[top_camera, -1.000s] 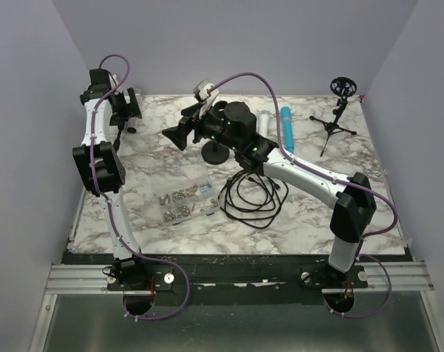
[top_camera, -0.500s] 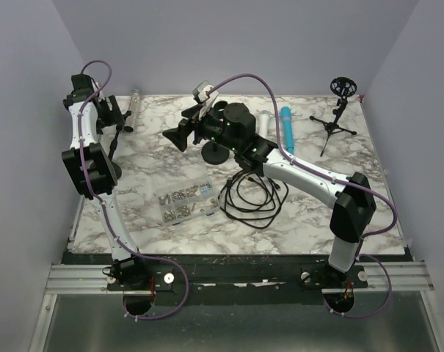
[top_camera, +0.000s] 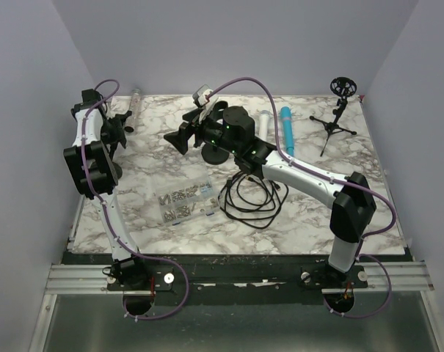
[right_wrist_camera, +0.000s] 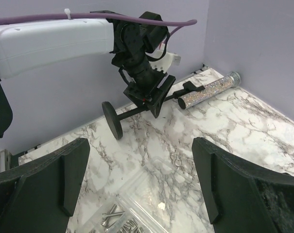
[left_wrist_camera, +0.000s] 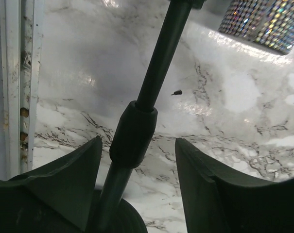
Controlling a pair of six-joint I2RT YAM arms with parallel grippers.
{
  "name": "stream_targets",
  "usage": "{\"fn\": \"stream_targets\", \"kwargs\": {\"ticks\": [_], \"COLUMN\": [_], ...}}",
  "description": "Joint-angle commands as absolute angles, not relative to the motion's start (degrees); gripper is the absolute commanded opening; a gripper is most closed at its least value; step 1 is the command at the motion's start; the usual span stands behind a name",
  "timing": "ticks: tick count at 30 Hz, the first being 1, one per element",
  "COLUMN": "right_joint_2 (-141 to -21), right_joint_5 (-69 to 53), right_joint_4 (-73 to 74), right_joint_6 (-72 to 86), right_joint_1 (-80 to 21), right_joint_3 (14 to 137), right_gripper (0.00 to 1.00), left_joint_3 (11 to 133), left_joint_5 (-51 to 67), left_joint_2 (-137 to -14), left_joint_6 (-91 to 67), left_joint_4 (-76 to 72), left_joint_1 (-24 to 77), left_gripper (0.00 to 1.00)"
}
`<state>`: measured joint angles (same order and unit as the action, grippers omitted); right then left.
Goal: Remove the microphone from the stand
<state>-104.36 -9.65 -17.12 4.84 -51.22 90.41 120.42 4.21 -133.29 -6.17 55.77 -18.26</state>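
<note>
Two hands parted, left hand (left_wrist_camera: 137,141) astride the stand pole (left_wrist_camera: 159,63), right hand (right_wrist_camera: 139,143) empty.

Stand (left_wrist_camera: 159,68) inside left hand (left_wrist_camera: 137,141)

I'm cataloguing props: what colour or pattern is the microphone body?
Silver glitter, sparkling all along the microphone; the right wrist view shows it best.

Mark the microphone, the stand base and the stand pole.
microphone (right_wrist_camera: 210,90): right wrist view, middle of its glittery body.
stand base (right_wrist_camera: 112,120): right wrist view, face of the disc.
stand pole (left_wrist_camera: 133,136): left wrist view, the thick collar.
</note>
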Motion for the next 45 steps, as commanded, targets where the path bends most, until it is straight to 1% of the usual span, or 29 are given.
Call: {"fn": "stream_targets", "kwargs": {"ticks": [1,3,5,10,17,18,22,24,39,45], "right_joint_2": [-102.8,-102.7,-102.7,-102.5,-102.3,-102.2,-101.9,-101.8,-102.7,-102.9], "right_joint_5": [-8.4,-8.1,-7.8,-7.4,-7.2,-7.0,-6.7,-6.6,-6.5,-6.2], "right_joint_4": [-19.4,-19.6,-19.6,-19.9,-20.0,-20.0,-20.0,-20.1,-19.5,-18.6], "right_joint_6": [3.9,3.6,3.4,3.1,2.7,2.6,2.5,2.5,6.5,9.9], "right_joint_1": [-51.3,-51.3,-51.2,-51.2,-51.3,-51.3,-51.3,-51.2,-51.2,-50.2], "right_joint_3": [89.4,89.2,89.0,89.1,88.7,88.7,88.4,88.2,89.6,90.9], "right_gripper": [0.95,0.95,0.95,0.95,0.95,0.95,0.95,0.95,0.95,0.95], "left_joint_3": [119.0,119.8,119.9,121.4,118.8,118.4,116.5,114.8,98.4,93.6], "left_joint_5": [2.0,1.9,2.9,3.0,1.4,0.7,0.5,-2.1,-8.8,-6.8], "left_joint_2": [-132.2,-132.4,-132.4,-133.4,-131.5,-131.0,-127.5,-125.2,-105.6,-97.6], "left_joint_6": [-4.9,-4.7,-4.3,-3.1,-2.6,-2.6,-2.7,-3.3,-9.7,-10.7], "left_joint_4": [55.7,55.8,55.6,57.1,55.8,55.4,53.7,52.6,43.6,39.6], "left_joint_1": [-18.4,-18.4,-18.3,-17.9,-17.7,-17.5,-16.6,-16.0,-13.9,-13.3], "left_gripper": [0.56,0.47,0.4,0.33,0.02,0.0,0.0,0.0,0.0,0.0]}}
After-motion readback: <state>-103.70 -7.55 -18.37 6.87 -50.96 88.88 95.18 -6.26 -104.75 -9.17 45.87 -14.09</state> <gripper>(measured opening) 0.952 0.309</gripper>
